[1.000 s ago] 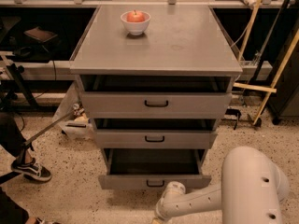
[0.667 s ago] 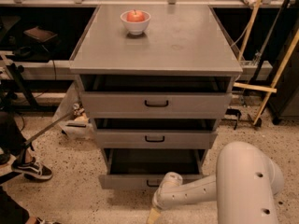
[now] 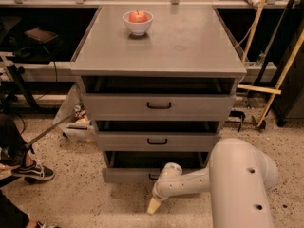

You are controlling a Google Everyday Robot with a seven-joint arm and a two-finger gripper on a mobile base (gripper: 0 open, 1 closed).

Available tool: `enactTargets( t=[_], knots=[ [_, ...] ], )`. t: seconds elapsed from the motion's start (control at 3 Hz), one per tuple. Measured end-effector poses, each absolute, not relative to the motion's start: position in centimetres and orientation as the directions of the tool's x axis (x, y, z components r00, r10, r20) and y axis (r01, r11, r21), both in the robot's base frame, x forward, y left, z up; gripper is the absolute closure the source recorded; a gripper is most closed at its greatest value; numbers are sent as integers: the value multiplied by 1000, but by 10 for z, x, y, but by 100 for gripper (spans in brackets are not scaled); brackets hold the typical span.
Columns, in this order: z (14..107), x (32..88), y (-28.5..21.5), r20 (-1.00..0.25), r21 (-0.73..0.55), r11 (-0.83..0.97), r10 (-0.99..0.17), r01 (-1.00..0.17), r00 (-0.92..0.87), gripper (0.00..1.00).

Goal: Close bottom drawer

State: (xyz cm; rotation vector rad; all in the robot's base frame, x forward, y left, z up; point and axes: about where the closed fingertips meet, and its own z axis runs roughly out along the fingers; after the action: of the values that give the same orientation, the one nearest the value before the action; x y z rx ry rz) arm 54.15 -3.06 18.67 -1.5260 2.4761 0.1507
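Observation:
The bottom drawer (image 3: 126, 175) is the lowest of three in the grey metal cabinet (image 3: 156, 56) and stands partly pulled out, with a dark gap above its front. Its small black handle (image 3: 152, 176) is partly hidden by my arm. My white arm (image 3: 237, 179) reaches in from the lower right across the drawer's front. My gripper (image 3: 153, 206) hangs at its end as a cream tip pointing at the floor, just in front of and below the drawer's front, near its middle.
The two upper drawers (image 3: 159, 106) (image 3: 156, 140) also stand partly open. A white bowl with a red apple (image 3: 137, 21) sits on the cabinet top. A person's leg and shoe (image 3: 28, 170) are at the left, and wooden poles (image 3: 280, 75) lean at the right.
My arm has moved forward against the bottom drawer's front and the gripper now sits near the handle. The bottom drawer looks pushed in a little.

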Motion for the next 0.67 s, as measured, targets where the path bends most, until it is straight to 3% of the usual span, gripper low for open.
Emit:
enactTargets(
  t=[0.67],
  knots=[
    [186,612,-2,-268,-26,520,-827,-854,-495,0]
  ],
)
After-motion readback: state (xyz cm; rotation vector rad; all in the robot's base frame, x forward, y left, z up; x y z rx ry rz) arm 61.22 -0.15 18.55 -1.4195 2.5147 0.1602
